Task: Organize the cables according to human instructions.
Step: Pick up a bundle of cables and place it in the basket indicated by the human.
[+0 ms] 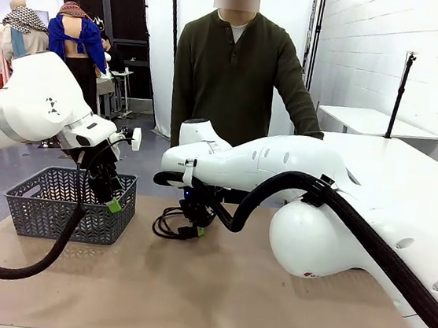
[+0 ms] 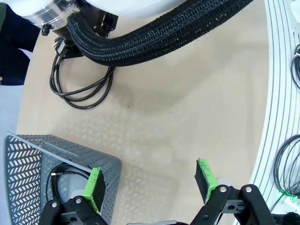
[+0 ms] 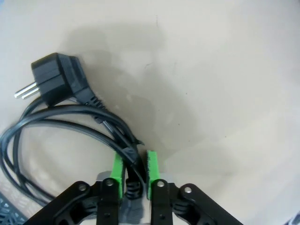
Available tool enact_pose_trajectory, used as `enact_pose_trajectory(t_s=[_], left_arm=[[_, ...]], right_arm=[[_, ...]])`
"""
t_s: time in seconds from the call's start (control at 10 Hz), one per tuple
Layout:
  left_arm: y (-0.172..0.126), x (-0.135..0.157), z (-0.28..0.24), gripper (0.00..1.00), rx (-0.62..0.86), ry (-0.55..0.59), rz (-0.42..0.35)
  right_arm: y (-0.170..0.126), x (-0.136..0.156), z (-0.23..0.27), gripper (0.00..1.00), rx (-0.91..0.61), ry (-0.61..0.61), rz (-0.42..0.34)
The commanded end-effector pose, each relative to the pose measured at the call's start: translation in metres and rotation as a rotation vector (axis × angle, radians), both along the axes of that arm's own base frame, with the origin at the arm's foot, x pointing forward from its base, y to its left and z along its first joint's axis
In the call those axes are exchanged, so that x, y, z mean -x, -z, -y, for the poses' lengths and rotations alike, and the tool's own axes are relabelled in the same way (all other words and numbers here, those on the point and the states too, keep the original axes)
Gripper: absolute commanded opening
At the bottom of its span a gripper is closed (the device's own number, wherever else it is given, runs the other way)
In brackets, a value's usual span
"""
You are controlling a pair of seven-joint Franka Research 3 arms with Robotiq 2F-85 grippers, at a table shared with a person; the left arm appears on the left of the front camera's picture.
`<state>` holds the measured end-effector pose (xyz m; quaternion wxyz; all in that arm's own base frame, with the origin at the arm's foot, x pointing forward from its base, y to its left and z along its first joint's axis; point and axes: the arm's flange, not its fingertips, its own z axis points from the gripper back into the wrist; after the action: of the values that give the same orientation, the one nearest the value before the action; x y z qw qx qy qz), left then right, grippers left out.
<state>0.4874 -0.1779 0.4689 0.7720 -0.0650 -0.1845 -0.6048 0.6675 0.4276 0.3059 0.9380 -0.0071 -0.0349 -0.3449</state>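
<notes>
Right tool (image 3: 135,166) clamped on coiled black cable (image 3: 51,117) lying on bench (image 1: 228,292), green pads pinching cord, two-pin plug (image 3: 58,79) resting just beyond. Left tool (image 2: 150,180) spread wide, hovering at rim of grey basket (image 1: 48,208), another cable (image 2: 61,176) coiled inside. Person (image 1: 236,79) stands at far side.

No readable text, label or number anywhere.

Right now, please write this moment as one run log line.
right gripper: shut on cable | left gripper: open, above basket edge | table: cable still down
</notes>
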Motion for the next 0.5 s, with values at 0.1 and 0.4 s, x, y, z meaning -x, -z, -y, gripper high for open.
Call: enact_pose_trajectory(t_s=[0.1, 0.4], left_arm=[[-0.001, 0.000, 0.000, 1.00, 0.000, -0.002, 0.001], [-0.001, 0.000, 0.000, 1.00, 0.000, -0.002, 0.001]], right_arm=[[-0.003, -0.016, -0.003, 0.00, 0.029, 0.008, -0.003], [-0.016, -0.016, 0.007, 0.00, 0.005, 0.036, 0.010]])
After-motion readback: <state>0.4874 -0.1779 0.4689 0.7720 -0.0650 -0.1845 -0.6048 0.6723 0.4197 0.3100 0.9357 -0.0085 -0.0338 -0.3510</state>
